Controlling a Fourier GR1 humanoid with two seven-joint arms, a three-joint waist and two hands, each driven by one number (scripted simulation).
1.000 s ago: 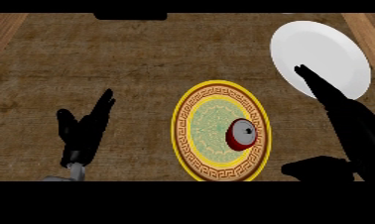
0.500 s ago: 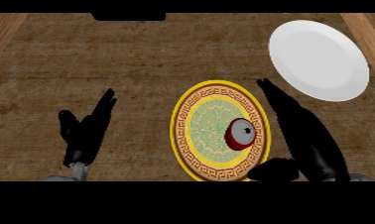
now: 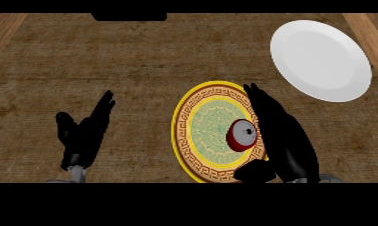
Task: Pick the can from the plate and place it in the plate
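A red can with a grey lid (image 3: 241, 135) stands upright on the yellow patterned plate (image 3: 201, 130) at the lower middle. My right hand (image 3: 284, 132) is open, fingers straight, its palm just right of the can and over the plate's right rim. Whether it touches the can I cannot tell. A plain white plate (image 3: 320, 60) sits at the upper right. At the lower left my left hand (image 3: 85, 132) rests open, fingers up.
A dark object (image 3: 129, 16) shows at the counter's far edge, top middle. Wooden edges (image 3: 9, 25) run along the upper corners.
My right hand has swung left from near the white plate to the can's right side. The can, both plates and the left hand have stayed put.
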